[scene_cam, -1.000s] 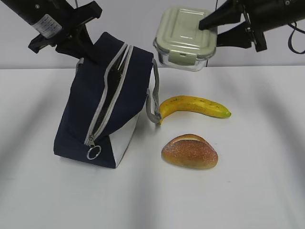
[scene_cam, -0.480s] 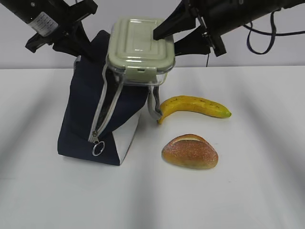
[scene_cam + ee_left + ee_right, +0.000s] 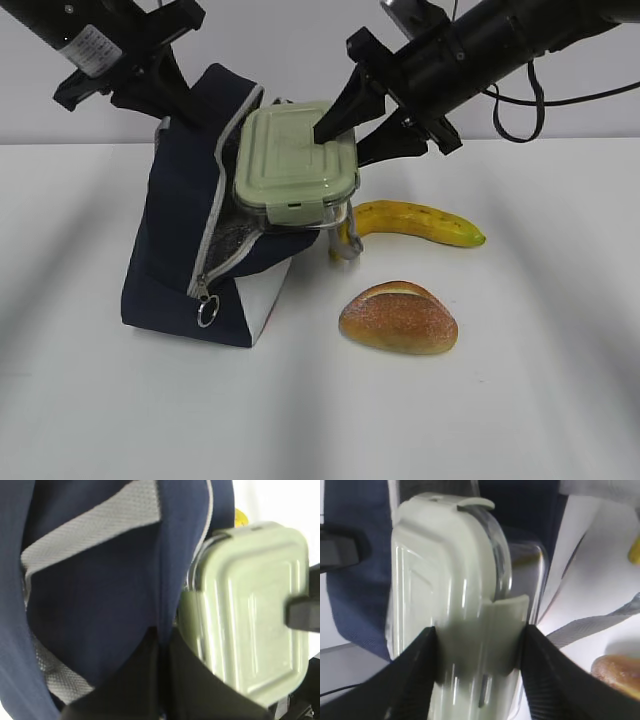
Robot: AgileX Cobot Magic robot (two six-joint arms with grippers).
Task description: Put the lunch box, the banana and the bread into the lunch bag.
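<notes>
While your right gripper (image 3: 340, 130) is clamped across the near end of the lunch box (image 3: 293, 160), one jaw on the sage-green lid and one under the clear base, treat that box as a rigid, smooth-walled load: stiff enough to push, slippery enough to twist if the bag's fabric drags on it. Its far end sits at the open mouth of the lunch bag (image 3: 185, 235), partly inside (how deep cannot be told). Your left gripper (image 3: 160, 75) is closed on the bag's upper edge, lifting the soft navy fabric so the opening stays spread; the bag is limp and will sag if let go.

The banana (image 3: 415, 222) and the bread (image 3: 398, 317) lie on the desk, right of the bag and toward the middle, apart from one another. Judged soft and easily bruised, both want a light hold across the middle.

The right wrist view shows both jaws flanking the lid and its snap tab (image 3: 475, 501). The left wrist view shows the lid pressed against the zipper edge (image 3: 207, 510); the exterior view and, in part, the right wrist view show both fruit and bun.
</notes>
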